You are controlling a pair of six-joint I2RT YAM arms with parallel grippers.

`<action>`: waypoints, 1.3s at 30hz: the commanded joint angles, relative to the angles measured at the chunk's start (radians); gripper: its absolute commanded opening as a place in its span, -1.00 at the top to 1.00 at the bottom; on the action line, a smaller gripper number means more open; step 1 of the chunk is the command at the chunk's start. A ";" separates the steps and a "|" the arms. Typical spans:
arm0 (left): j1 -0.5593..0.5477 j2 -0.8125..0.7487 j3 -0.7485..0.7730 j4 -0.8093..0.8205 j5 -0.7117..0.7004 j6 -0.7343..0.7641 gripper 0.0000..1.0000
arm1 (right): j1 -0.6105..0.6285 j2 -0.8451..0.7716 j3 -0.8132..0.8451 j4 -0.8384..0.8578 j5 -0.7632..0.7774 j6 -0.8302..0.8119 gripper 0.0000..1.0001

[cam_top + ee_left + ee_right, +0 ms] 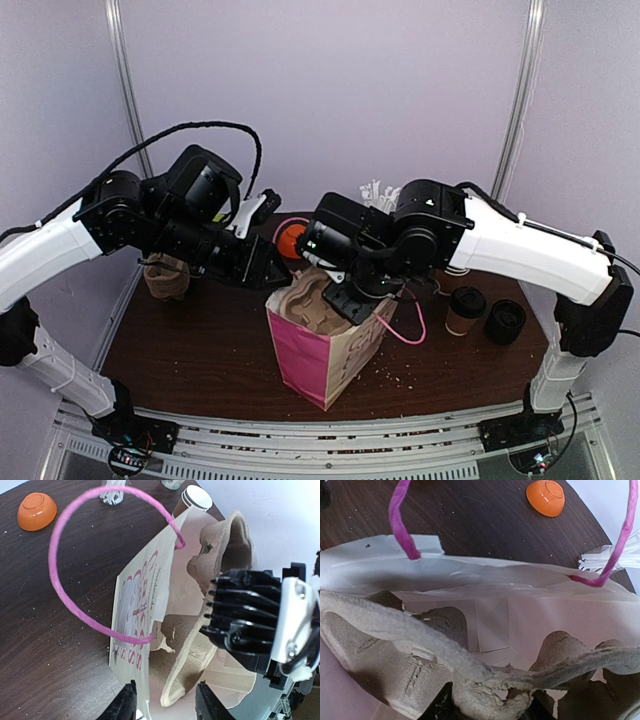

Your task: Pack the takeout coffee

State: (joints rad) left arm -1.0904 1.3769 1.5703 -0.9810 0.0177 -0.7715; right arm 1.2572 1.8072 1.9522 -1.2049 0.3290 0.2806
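So the takeout coffee (465, 310) isn't packed yet. It's standing upright on the table (200, 350), black lid on, off to the right of the pink paper bag (305, 355) and just beside a squat black stack of lids (505, 322). Its long axis is vertical, and it's clearly on the right arm's side, so that arm looks like the natural one to fetch it. Trouble is, the right gripper (487, 707) is busy: its fingers are pinched on the rim of the moulded pulp cup carrier (315, 300), which sits tilted and only partway down in the bag's mouth. The left gripper (165, 702) is at the bag's lip with a finger either side of the carrier's edge and the bag wall. Honestly I can't tell if it's gripping or just straddling. My guess is the carrier has to settle flat before the cup goes anywhere. The bag has red printing on its side, but I can't read it.
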 commanded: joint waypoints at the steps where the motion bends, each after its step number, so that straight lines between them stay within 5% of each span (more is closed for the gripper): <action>1: -0.005 -0.020 -0.010 0.055 -0.041 0.002 0.16 | -0.009 0.005 0.022 -0.059 -0.041 0.037 0.24; 17: -0.005 0.008 -0.024 0.130 -0.086 0.030 0.26 | -0.025 0.019 -0.095 -0.039 -0.120 0.044 0.23; 26: 0.001 0.023 -0.026 0.154 -0.119 0.036 -0.04 | -0.025 0.001 -0.091 -0.035 -0.128 0.047 0.23; 39: 0.124 -0.016 -0.170 0.382 0.084 -0.021 -0.08 | -0.025 -0.039 -0.144 0.004 -0.133 0.049 0.24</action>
State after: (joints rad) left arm -0.9901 1.3911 1.4261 -0.7387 0.0250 -0.7620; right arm 1.2343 1.8004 1.8301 -1.2022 0.2111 0.3210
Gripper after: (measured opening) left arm 0.555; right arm 0.381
